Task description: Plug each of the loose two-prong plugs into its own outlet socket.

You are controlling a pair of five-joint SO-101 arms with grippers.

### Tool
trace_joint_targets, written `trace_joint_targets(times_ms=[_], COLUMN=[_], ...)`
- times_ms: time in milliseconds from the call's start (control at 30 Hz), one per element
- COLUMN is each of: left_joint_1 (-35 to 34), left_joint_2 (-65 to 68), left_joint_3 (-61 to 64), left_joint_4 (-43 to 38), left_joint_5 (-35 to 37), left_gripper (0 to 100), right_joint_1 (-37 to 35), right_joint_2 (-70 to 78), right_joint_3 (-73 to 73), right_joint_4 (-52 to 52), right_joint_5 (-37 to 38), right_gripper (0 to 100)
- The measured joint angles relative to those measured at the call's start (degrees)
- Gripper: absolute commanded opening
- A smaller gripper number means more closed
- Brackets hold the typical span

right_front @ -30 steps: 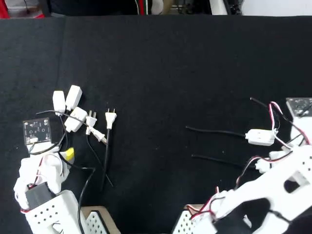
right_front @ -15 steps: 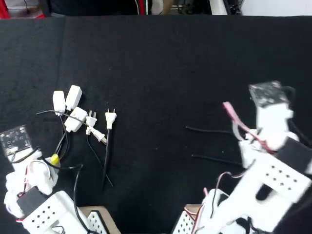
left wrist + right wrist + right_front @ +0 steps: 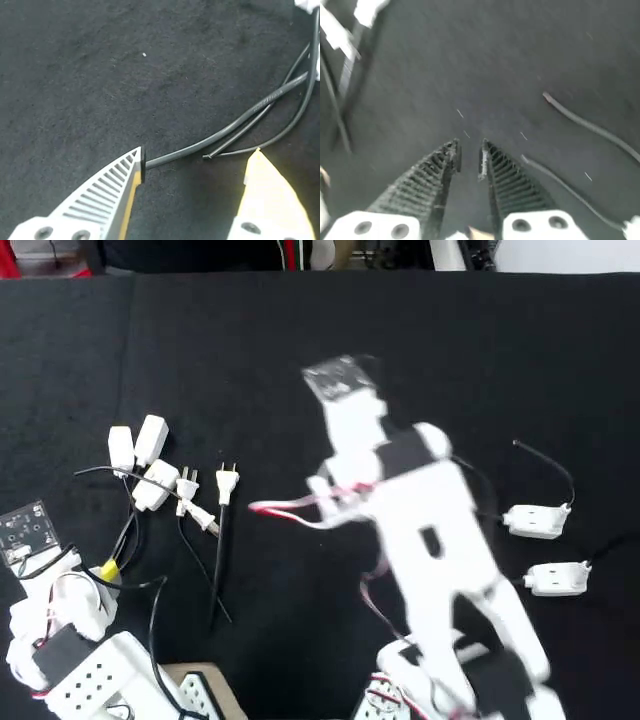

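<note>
Plugs: your three white two-prong plugs on black cords (image 3: 228, 483) lie loose, left of the table's middle, prongs bare.
Sockets: two white corded outlet sockets (image 3: 535, 521) sit well apart from them on the right. A cluster of white blocks (image 3: 150, 440) lies just beside the plugs.
Progress: two plugs are already in the sockets on the right; I judge the three loose plugs are still yours to do.
Left gripper (image 3: 200, 152): fingers spread over a thin black cord (image 3: 220, 140), gripping nothing.
Right gripper (image 3: 468, 150): fingers nearly together, empty.
Change: your right arm swung from the right edge to mid-table, uncovering the sockets; the plugs are unmoved.
</note>
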Motion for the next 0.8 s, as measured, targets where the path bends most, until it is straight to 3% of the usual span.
trace_joint_targets(times_ms=[200,433,667,800], left_joint_1=[-0.09,-0.09,-0.09,-0.09], left_joint_2=[0.0,0.0,0.09,0.09], left_joint_3=[3.25,3.43,3.87,3.87], left_joint_4=[-1.76,-1.76,-1.76,-1.76], left_joint_5=[-5.01,-5.8,-5.8,-5.8], left_gripper=[32,32,32,32], right_joint_1=[-8.62,-12.66,-13.89,-15.91], right_joint_2=[21.1,39.21,49.41,52.57], right_joint_3=[-11.96,-21.98,-32.09,-34.99], right_joint_4=[-8.53,-16.97,-18.02,-18.02], right_joint_5=[-12.48,-24.62,-32.35,-33.41], right_gripper=[7.5,7.6,23.7,24.3])
